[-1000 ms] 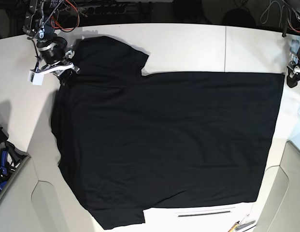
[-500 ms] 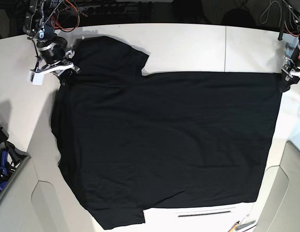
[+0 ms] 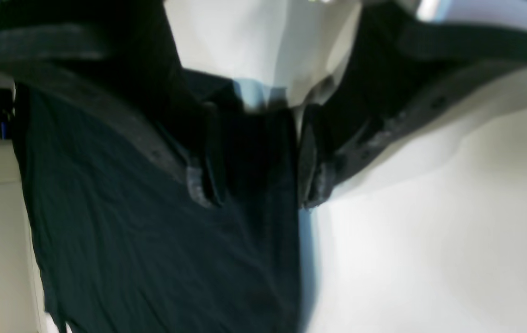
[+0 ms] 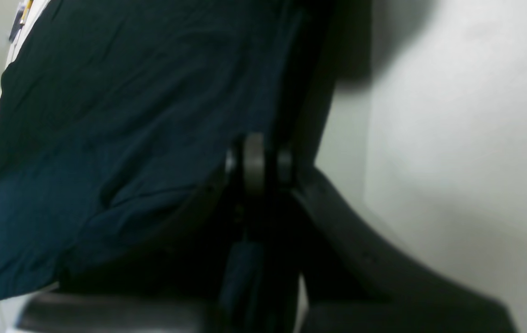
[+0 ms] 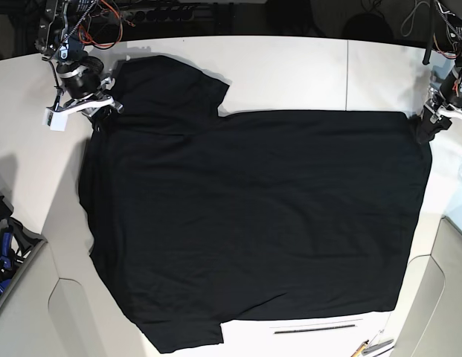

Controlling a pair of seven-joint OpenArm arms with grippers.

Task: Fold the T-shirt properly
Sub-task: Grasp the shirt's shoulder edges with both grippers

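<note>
The black T-shirt [image 5: 253,216] lies spread flat and plain side up on the white table [image 5: 290,67], one sleeve toward the top left. My right gripper [image 5: 100,110] sits at the shirt's upper left edge by that sleeve. In the right wrist view its fingertips [image 4: 255,157] are pressed together on the cloth [image 4: 129,92]. My left gripper [image 5: 426,125] stands at the shirt's top right corner. In the left wrist view it [image 3: 256,185] is open, its two fingers [image 3: 203,185] straddling the shirt's edge [image 3: 152,240], with dark cloth between them.
Cables and arm bases line the table's far edge [image 5: 89,22]. A thin dark strip [image 5: 316,327] and a few pens [image 5: 372,346] lie at the front right. Something blue [image 5: 4,249] sits off the table's left edge. Beige panels flank the front corners.
My left gripper has moved left onto the shirt's top right corner, and that corner has shifted slightly left. The right gripper has stayed in place.
</note>
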